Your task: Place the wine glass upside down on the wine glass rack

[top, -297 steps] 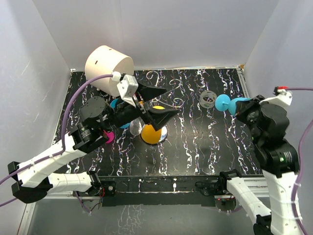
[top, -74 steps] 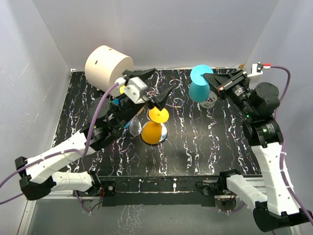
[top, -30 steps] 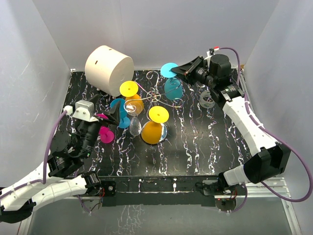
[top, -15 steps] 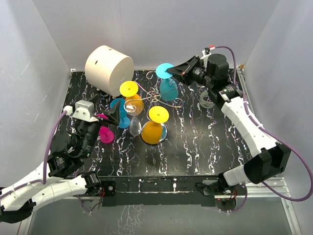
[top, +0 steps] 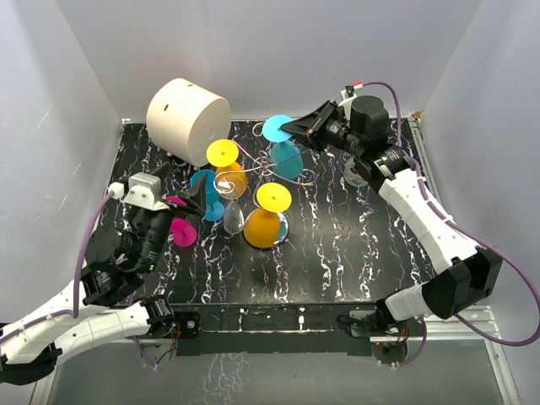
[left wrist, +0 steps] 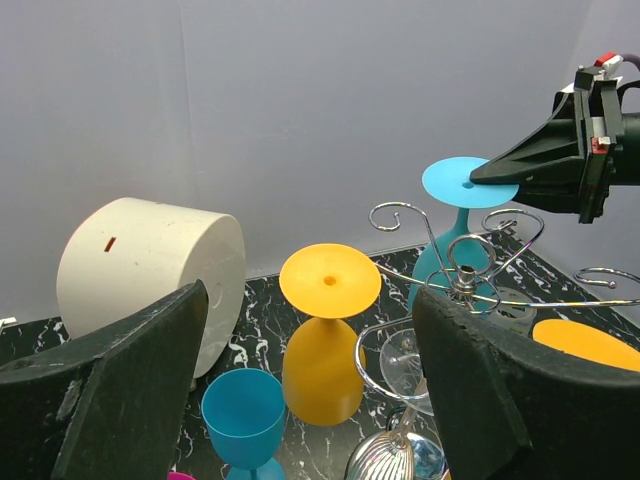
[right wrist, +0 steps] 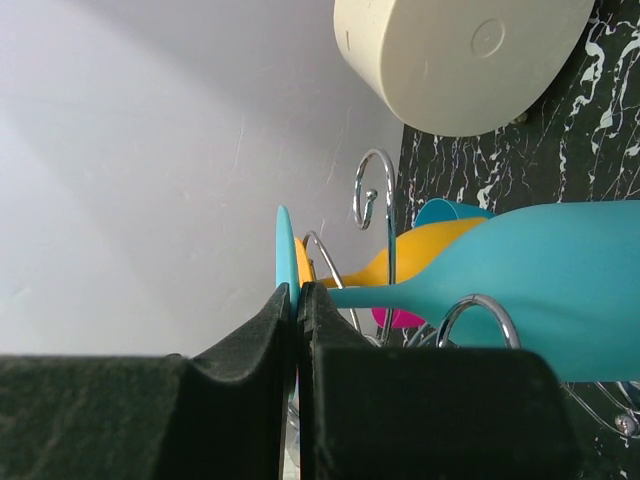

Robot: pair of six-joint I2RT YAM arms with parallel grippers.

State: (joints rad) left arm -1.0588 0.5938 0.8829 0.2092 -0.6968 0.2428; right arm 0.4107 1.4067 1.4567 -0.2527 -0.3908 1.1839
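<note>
A teal wine glass (top: 287, 160) hangs upside down at the far side of the wine glass rack (top: 263, 169). Its round foot (top: 275, 128) is uppermost. My right gripper (top: 295, 129) is shut on the edge of that foot (right wrist: 283, 250), and the teal bowl (right wrist: 540, 285) lies beside a wire loop (right wrist: 478, 310) of the rack. Whether the glass rests on the wire I cannot tell. In the left wrist view the teal glass (left wrist: 462, 185) shows behind the rack's spirals (left wrist: 465, 283). My left gripper (top: 181, 190) stands open and empty, left of the rack (left wrist: 310, 300).
Two yellow glasses (top: 224, 153) (top: 272, 199) hang inverted on the rack. A blue glass (left wrist: 243, 415) and a magenta one (top: 180, 229) stand by it, and a clear one (top: 234, 219) hangs upside down on it. A big cream cylinder (top: 187, 110) sits at the back left. Another clear glass (top: 359, 171) stands to the right.
My right gripper has carried the teal glass a little further left, over the rack. The left arm has moved left and down.
</note>
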